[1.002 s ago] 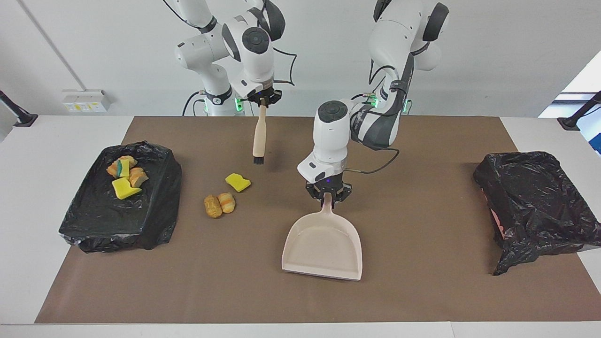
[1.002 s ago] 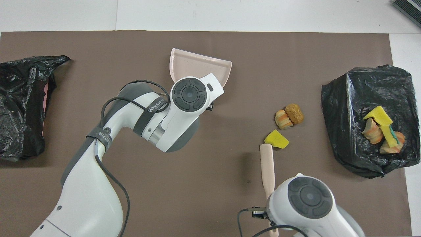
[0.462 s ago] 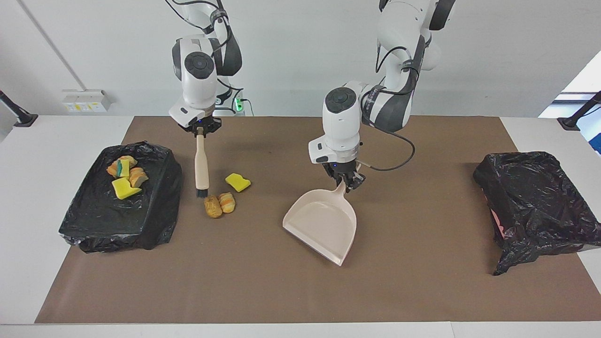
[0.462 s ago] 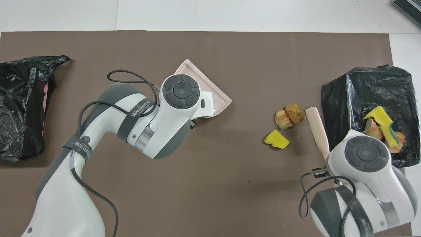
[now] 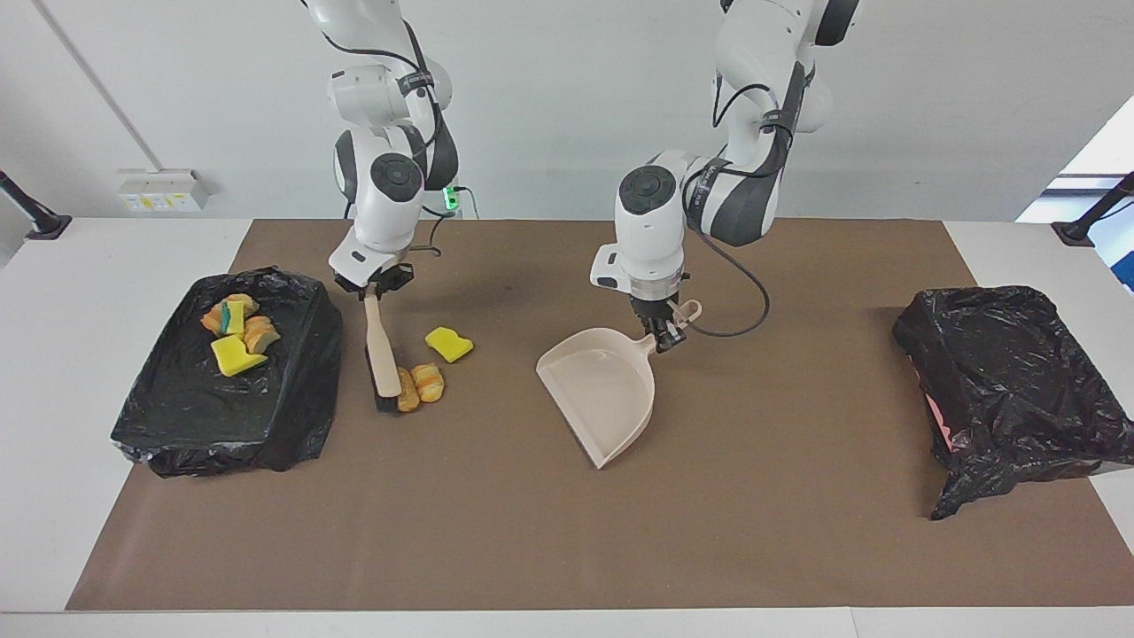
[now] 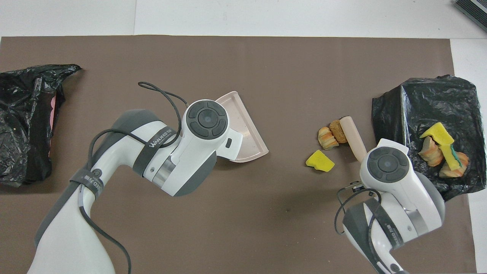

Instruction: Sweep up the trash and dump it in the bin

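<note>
My right gripper (image 5: 372, 287) is shut on the handle of the beige brush (image 5: 382, 354). The brush slants down to the mat, and its dark bristles (image 5: 387, 406) touch the bin side of two bread-like trash chunks (image 5: 419, 386) (image 6: 331, 134). A yellow sponge scrap (image 5: 448, 344) (image 6: 319, 160) lies beside them, nearer to the robots. My left gripper (image 5: 664, 337) is shut on the handle of the beige dustpan (image 5: 602, 394) (image 6: 249, 131). The pan's open mouth faces the trash, with a gap of bare mat between them. The black-bagged bin (image 5: 292, 416) (image 6: 399, 114) holds several scraps (image 5: 235, 332).
A second crumpled black bag (image 5: 1010, 372) (image 6: 23, 125) lies at the left arm's end of the table. The brown mat (image 5: 532, 549) covers most of the white table. The right arm's wrist (image 6: 386, 165) hangs over the bin's edge.
The right gripper carried the brush over the trash toward the bin and lowered it onto the bin side of the bread chunks. The left gripper turned the dustpan's mouth toward the trash.
</note>
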{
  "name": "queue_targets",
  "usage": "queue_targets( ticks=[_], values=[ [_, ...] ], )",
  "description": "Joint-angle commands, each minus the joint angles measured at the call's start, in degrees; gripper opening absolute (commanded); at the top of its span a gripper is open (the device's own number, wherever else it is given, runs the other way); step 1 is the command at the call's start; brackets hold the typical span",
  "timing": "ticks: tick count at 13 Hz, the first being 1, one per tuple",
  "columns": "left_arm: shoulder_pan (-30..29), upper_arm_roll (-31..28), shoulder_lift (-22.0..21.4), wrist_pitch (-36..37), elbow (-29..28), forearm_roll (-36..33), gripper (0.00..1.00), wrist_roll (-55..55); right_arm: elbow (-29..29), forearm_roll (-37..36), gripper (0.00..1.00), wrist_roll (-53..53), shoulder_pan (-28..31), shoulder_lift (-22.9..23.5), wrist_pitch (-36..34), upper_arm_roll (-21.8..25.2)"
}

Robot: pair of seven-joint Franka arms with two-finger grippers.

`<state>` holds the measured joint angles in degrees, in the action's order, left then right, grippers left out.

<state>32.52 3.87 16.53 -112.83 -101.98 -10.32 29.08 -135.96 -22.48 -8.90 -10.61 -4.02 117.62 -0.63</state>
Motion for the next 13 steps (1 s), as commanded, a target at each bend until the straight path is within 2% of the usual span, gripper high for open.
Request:
queue_targets(
  ticks=[1,3,4,9,13],
  values=[
    [3.8,-0.2,-6.5,-3.3,-10.1,0.0,0.0,1.8,1.1,7.4,0.0,-0.7,-3.4,1.2,-0.2,-0.5],
    [5.5,-0.2,-8.5,-5.5,-14.2,0.0,0.0,1.4,1.1,15.6,0.0,-0.1,-5.3,1.9,0.8,-0.6],
    [6.1,-0.3,-9.3,-5.7,-15.5,0.0,0.0,1.3,1.7,22.0,0.0,-0.5,-7.7,2.1,1.0,-0.6],
    [6.2,-0.4,-9.8,-6.9,-17.9,0.0,0.0,-0.3,5.0,37.0,0.0,-0.7,-10.7,3.8,1.1,-0.6],
    [5.6,-0.3,-9.8,-11.8,-19.4,0.0,0.0,-0.1,9.1,52.4,0.0,-0.7,-14.0,5.7,0.9,-0.6]
  ],
)
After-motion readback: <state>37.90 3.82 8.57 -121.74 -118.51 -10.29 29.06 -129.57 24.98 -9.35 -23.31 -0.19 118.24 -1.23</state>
